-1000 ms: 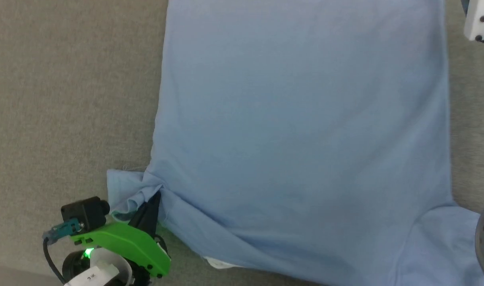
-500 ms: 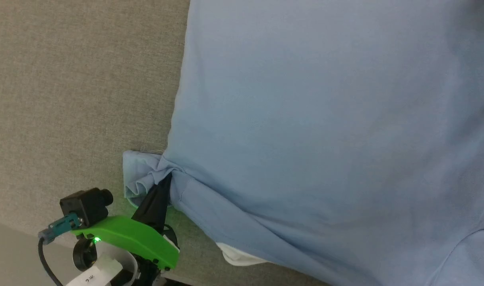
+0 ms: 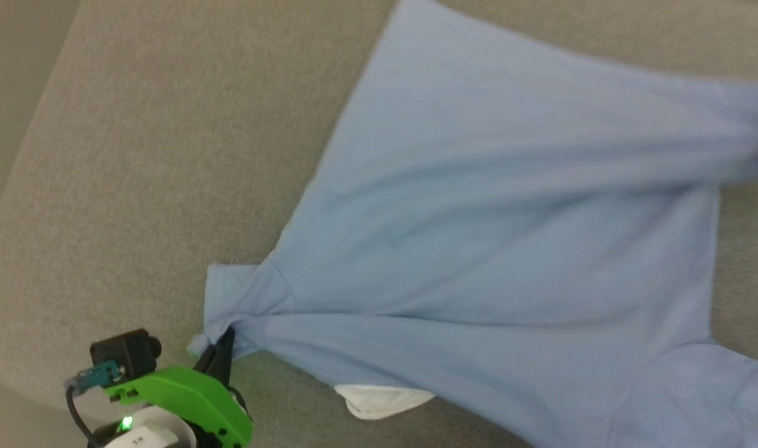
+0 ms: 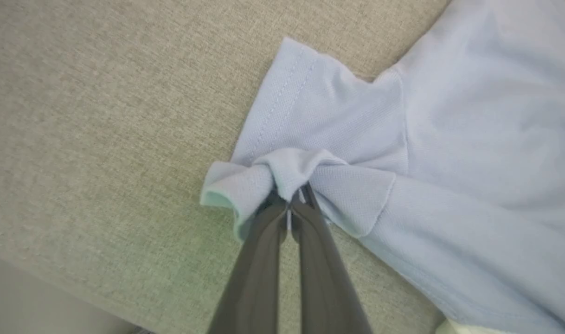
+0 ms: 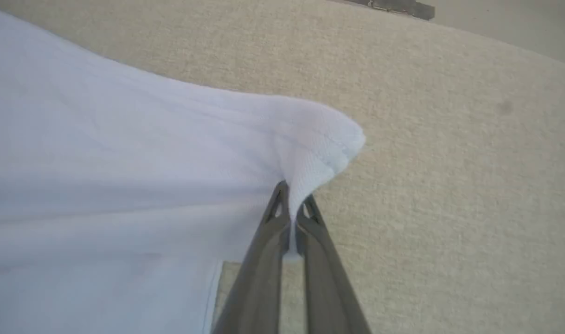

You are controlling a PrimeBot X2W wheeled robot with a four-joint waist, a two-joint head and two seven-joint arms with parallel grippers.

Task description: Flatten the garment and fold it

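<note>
Left gripper (image 4: 289,204) pinches a sleeve of the garment (image 3: 510,249); right gripper (image 5: 292,199) (fingers (image 5: 264,278) angled low) pinches a lifted corner.

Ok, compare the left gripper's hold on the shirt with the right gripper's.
The left gripper pinches a bunched sleeve of the garment; the right gripper pinches a plain corner. Cloth crumples around the left, peaks smoothly at the right. Both are shut on cloth.

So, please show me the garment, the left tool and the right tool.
garment (image 3: 510,249), head view, middle of the blue body cloth.
left tool (image 4: 289,204), left wrist view, between its fingertips, shut on bunched sleeve cloth.
right tool (image 5: 294,199), right wrist view, between its fingertips, pinching a cloth corner.
</note>
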